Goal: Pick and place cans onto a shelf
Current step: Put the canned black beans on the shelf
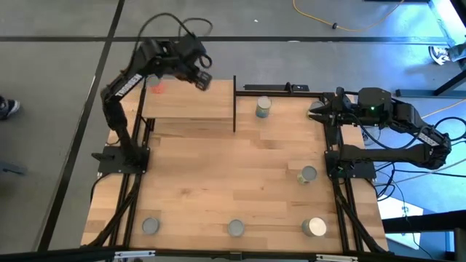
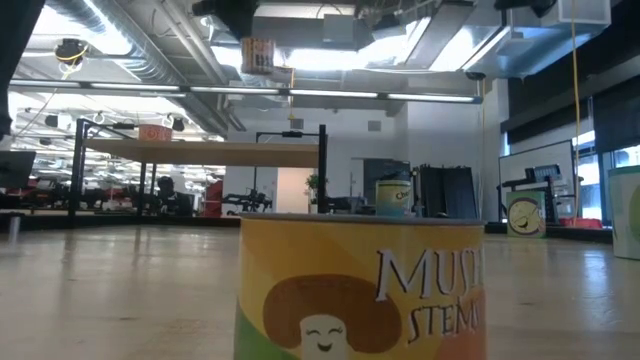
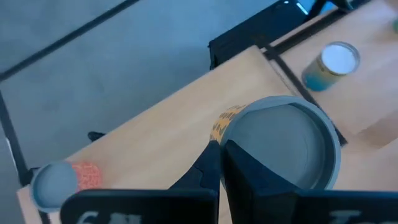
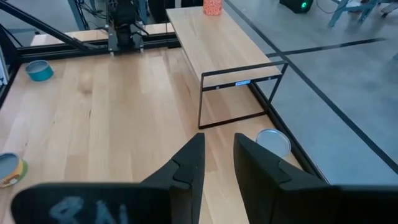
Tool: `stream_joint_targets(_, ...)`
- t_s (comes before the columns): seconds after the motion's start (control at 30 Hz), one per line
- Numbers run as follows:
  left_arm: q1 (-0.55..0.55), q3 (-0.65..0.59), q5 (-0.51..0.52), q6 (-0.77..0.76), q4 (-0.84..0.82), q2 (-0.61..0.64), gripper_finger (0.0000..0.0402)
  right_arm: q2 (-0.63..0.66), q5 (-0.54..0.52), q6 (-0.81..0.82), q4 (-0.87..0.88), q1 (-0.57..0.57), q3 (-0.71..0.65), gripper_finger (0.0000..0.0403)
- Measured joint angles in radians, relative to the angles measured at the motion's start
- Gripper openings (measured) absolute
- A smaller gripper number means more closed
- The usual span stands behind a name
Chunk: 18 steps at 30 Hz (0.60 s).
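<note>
My left gripper is shut on a can with a grey top and a yellow-orange label, held above the right part of the shelf; the low view shows the can high over the board. A pink can stands on the shelf's left part. My right gripper is open and empty at the table's far right, beside a can. Several other cans stand on the table, among them a green-labelled one just right of the shelf. My left gripper holds the yellow-labelled can by its side wall near the top rim, between its two fingers, which come from above, pointing down. The can hangs upright and clear of the shelf board. The fingers themselves hide the far contact.
Cans stand on the table at the right middle and along the near edge. The shelf's black upright stands between the board and the green can. A mushroom-labelled can fills the low view's foreground.
</note>
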State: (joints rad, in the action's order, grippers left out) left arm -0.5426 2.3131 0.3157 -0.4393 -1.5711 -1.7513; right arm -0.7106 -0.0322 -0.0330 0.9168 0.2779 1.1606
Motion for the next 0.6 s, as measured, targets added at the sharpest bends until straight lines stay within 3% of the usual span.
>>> stream_joint_targets(0.23, -0.101, 0.0, -0.046, 0.023, 0.0, 0.0, 0.0, -0.003, 0.0, -0.005, 0.0, 0.0, 0.0, 0.0087)
stream_joint_targets(0.6, -0.143, 0.0, -0.078, 0.081, 0.0, 0.0, 0.0, -0.003, 0.0, -0.031, 0.0, 0.0, 0.0, 0.0087)
